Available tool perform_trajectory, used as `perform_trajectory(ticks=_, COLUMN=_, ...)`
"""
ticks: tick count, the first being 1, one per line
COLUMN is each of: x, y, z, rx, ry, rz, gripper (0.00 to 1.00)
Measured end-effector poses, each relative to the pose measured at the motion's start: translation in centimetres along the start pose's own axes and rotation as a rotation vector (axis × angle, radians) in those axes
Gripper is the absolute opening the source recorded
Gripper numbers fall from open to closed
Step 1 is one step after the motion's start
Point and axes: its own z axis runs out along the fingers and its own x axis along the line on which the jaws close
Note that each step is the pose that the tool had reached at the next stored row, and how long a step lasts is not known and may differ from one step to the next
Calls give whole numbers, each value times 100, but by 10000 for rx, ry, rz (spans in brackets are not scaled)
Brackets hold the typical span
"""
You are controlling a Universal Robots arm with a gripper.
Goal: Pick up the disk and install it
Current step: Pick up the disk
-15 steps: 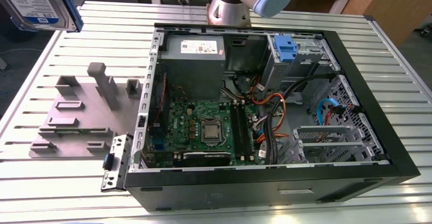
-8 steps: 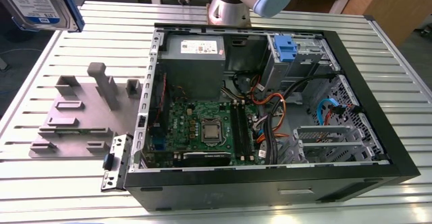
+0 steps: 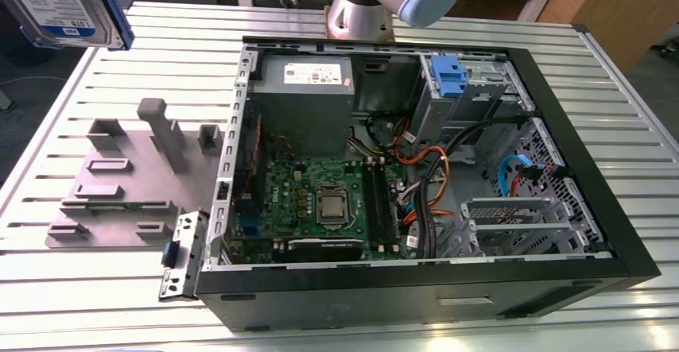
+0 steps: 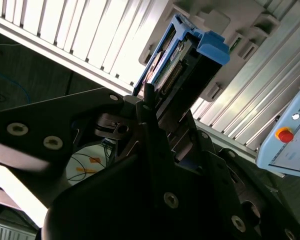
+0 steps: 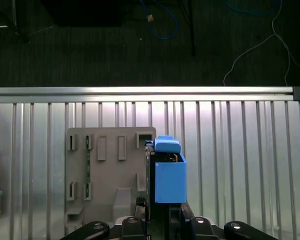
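Apparently disk [image 3: 59,6] in hand [image 5: 164,216], partly cropped

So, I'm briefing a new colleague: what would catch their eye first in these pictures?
The open computer case dominates the slatted table in the exterior view, its insides exposed. At that view's upper left hangs the disk in its blue carrier, clamped by the gripper above the grey fixture.
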Motion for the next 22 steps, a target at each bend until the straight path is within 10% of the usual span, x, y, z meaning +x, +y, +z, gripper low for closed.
perform_trajectory(ticks=10, x=-24, y=-80, z=-1, rx=1, ry=0, rz=0, gripper=35)
perform_trajectory(ticks=22, x=-67, y=-339, z=-11, rx=0, ry=0, rz=0, gripper=35)
